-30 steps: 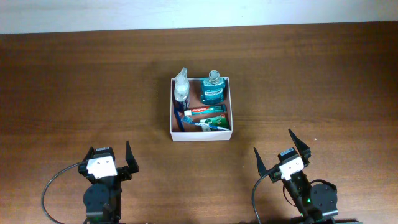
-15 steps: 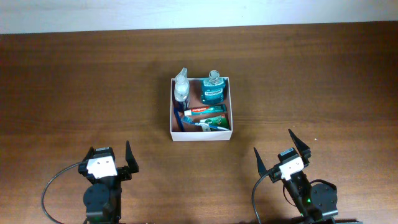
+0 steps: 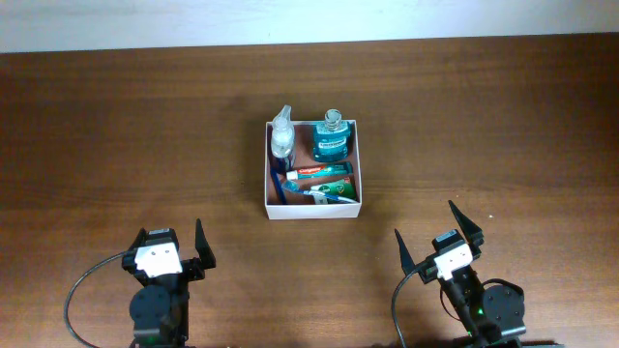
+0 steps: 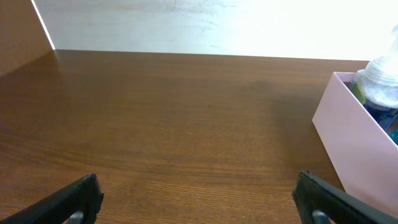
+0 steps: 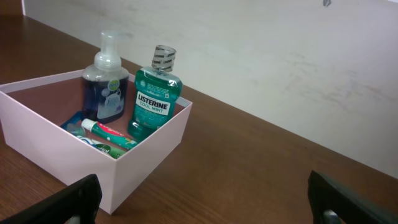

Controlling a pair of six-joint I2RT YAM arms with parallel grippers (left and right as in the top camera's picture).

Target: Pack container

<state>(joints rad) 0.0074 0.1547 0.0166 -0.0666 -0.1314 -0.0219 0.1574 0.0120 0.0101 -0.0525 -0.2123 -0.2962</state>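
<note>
Beyond the left end effector (image 4: 196, 185) and right end effector (image 3: 426, 224), both spread wide, sits the container (image 3: 312, 212).

The table (image 3: 145, 126) under the container (image 5: 62, 165) is dark brown wood with a fine straight grain, smooth, with a soft sheen. The container's thin walls look like matt white card, and its inside is a flat reddish-brown. Inside the container, the mouthwash bottle (image 5: 152, 99) is clear teal plastic, glossy, with a printed label. The pump bottle (image 5: 107, 87) beside it is translucent plastic over dark blue liquid, with a matt white pump. The toothpaste tube (image 5: 109, 129) has a slick printed skin. Beyond the container, the wall (image 5: 280, 56) is matt off-white and faintly scuffed. The left gripper (image 4: 199, 202) has dull black fingers (image 4: 74, 199).
</note>
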